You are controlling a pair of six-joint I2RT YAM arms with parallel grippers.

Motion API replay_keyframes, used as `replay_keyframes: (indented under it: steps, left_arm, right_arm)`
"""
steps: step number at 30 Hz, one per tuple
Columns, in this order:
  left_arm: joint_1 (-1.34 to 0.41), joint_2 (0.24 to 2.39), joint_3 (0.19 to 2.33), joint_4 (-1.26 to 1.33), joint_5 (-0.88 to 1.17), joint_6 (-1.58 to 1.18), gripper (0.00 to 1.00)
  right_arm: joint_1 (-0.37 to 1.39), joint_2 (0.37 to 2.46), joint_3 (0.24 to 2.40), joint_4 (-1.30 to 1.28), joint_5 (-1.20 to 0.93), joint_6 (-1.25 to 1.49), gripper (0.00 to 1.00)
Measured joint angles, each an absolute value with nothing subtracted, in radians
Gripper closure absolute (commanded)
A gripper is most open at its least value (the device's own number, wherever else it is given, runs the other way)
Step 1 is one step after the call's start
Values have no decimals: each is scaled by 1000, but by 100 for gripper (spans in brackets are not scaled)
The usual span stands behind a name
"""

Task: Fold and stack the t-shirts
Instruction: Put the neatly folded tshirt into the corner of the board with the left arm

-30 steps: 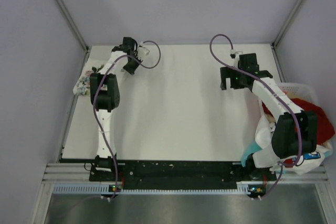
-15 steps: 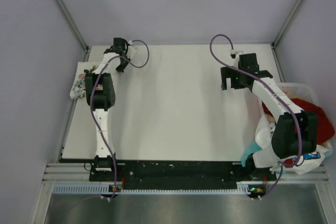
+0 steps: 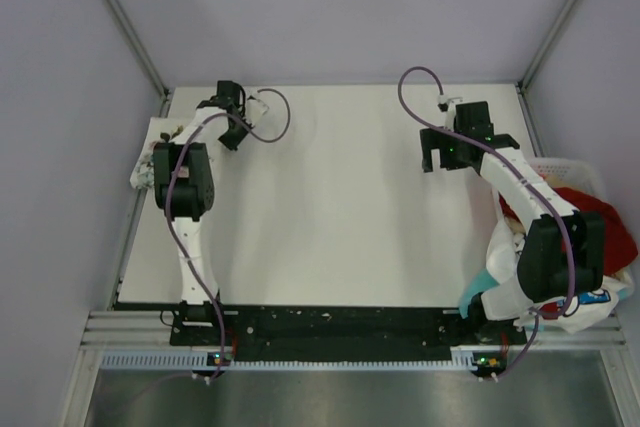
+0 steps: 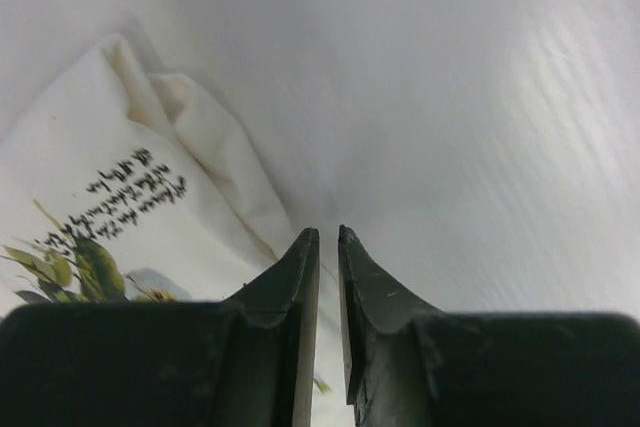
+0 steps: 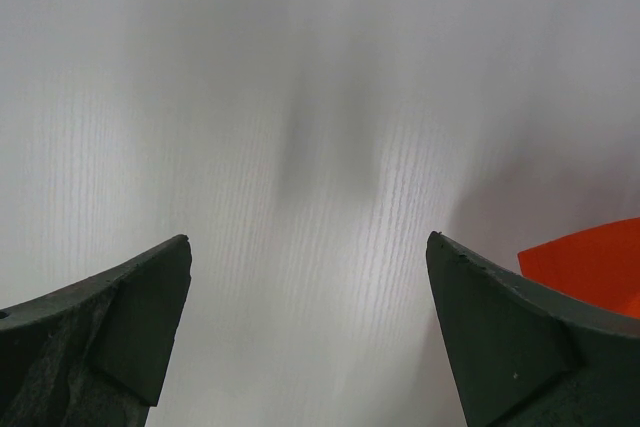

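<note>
The white floral tee (image 3: 148, 162) lies folded at the table's far left edge. In the left wrist view it (image 4: 120, 197) shows green leaves and black script, lying flat just left of my fingers. My left gripper (image 3: 233, 122) (image 4: 325, 234) is shut with only a thin slit between its jaws, low over the table by the tee's edge. My right gripper (image 3: 443, 159) (image 5: 306, 242) is open and empty above bare table. A red tee (image 3: 590, 212), a teal one (image 3: 480, 287) and a white one with a blue graphic (image 3: 590, 302) sit heaped at the right.
A white lattice basket (image 3: 560, 162) stands off the table's right edge and holds the heaped tees. An orange-red cloth corner (image 5: 590, 262) shows at the right of the right wrist view. Grey walls and frame posts enclose the table's back and sides.
My left gripper has moved left toward the far left corner. The floral tee has shifted slightly left along the table edge. The right arm has not moved.
</note>
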State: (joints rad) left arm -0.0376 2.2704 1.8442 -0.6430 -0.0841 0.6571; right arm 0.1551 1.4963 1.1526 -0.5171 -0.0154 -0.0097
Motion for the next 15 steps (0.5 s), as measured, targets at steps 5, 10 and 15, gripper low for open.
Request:
replay_keyframes:
  steps: [5,10,15]
  left_arm:
    - [-79,2123,1715,-677,-16,650,63]
    - [-135,1971,1623,-672,78,604,23]
    - [-175,1815,1480,-650,186,552,1]
  right_arm:
    - [155,1496,1153,-517,1,-16,1]
    - [155,1495,1153,-516,8,-15,1]
    - [155,1470,1138,-491,23,-12,1]
